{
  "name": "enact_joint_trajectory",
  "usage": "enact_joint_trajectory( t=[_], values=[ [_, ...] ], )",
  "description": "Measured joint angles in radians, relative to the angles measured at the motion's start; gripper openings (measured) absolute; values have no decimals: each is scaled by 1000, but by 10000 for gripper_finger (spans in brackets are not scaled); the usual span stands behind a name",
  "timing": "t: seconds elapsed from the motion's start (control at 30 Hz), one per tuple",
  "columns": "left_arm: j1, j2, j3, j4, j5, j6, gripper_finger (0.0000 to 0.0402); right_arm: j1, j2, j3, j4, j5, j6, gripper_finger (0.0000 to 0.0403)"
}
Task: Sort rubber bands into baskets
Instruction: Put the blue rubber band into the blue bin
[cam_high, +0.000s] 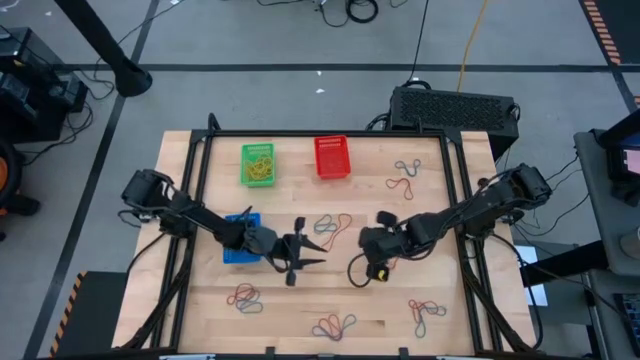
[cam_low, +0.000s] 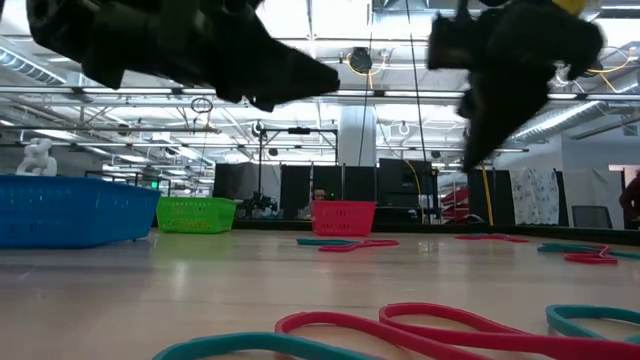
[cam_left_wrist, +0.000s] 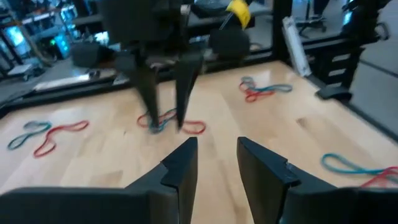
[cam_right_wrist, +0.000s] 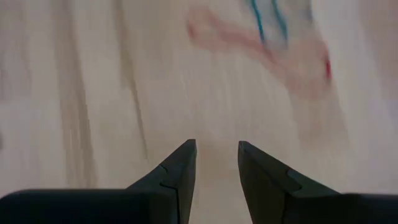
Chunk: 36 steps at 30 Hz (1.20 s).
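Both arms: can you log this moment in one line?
left gripper open, empty | right gripper open, over rubber bands | green basket holds bands

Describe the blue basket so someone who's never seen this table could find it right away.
Start at the wooden table and look to its left side, just under the left arm. The blue basket sits there alone, nearer the front than the green basket and red basket lined up along the back edge.

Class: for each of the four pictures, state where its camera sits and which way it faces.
High: overhead, facing down; both arms, green mesh basket.
Low: tabletop height, facing level; same basket, arms above.
Left wrist: faces the right arm; left gripper open.
Right wrist: faces the wooden table; right gripper open.
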<state>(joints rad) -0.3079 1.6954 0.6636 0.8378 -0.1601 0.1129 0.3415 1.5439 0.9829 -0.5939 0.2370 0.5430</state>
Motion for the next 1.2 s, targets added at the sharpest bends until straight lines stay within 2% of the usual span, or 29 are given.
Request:
enact_joint_trajectory(
  t=[0.13,0.23,0.37,0.47,0.63,0.87,1.0,1.2],
  values=[
    [7,0,0,-37,0,-2,121,33,0,13,-245,-66,175,112],
    [1,0,0,-49,4,-2,121,73,0,13,-344,-184,291,112],
    [-2,0,0,-50,31,-3,121,166,0,14,-334,-332,392,112],
    [-2,0,0,-52,32,-3,121,256,0,14,-306,-396,467,112],
    [-2,0,0,-53,33,-3,121,422,0,14,-311,-396,615,112],
    [-2,0,0,-60,33,-6,121,603,5,-50,-145,-351,589,112],
    [-2,0,-1,-62,33,-6,121,643,5,-83,-122,-286,605,112],
    [-2,0,-1,-62,33,-6,121,648,5,-122,-79,-264,621,112]
  ],
)
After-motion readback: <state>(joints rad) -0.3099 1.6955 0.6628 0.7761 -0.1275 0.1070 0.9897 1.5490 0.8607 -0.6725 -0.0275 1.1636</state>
